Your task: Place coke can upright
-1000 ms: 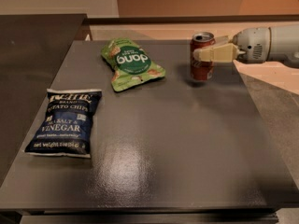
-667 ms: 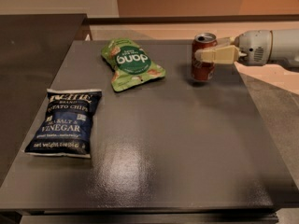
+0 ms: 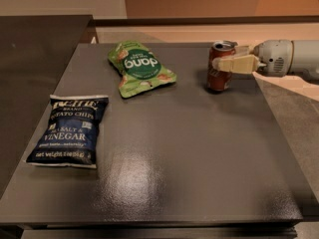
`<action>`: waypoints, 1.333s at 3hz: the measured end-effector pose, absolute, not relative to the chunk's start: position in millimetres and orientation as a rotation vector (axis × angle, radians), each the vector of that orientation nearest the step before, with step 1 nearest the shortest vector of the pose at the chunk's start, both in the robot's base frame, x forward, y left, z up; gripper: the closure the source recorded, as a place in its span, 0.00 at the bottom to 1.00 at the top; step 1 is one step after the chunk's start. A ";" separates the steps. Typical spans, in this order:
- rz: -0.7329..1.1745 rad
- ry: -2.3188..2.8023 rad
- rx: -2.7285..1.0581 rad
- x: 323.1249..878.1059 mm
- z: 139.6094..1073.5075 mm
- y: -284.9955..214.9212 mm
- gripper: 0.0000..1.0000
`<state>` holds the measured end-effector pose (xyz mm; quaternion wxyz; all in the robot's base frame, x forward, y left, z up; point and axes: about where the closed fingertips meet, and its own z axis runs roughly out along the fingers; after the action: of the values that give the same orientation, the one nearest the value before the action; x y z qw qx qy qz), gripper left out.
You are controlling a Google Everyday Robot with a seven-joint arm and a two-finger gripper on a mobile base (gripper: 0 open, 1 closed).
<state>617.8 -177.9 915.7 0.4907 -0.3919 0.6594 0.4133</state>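
Note:
The coke can [image 3: 219,78] is red with a silver top and stands upright on the dark table [image 3: 174,148], near its far right edge. My gripper [image 3: 225,56] reaches in from the right at the can's upper half. One cream finger [image 3: 237,63] lies across the can's front, and the other shows behind its rim. The fingers are closed on the can. The white arm body [image 3: 279,58] extends off to the right.
A green snack bag [image 3: 141,67] lies at the far middle of the table. A blue salt and vinegar chip bag [image 3: 70,130] lies at the left. The table's right edge is just beyond the can. A second dark surface [image 3: 35,49] adjoins on the left.
The gripper and the can have shifted slightly to the right together. The can stays upright and the bags have not moved.

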 end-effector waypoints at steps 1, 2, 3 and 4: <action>1.012 1.586 -0.943 618.0 911.1 -181.2 0.82; 1.021 1.576 -0.937 618.3 905.9 -183.4 0.59; 1.031 1.568 -0.937 618.3 902.5 -184.0 0.36; 1.035 1.566 -0.941 618.7 902.7 -180.8 0.12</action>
<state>618.7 -180.8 902.7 0.4977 -0.3886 0.6469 0.4275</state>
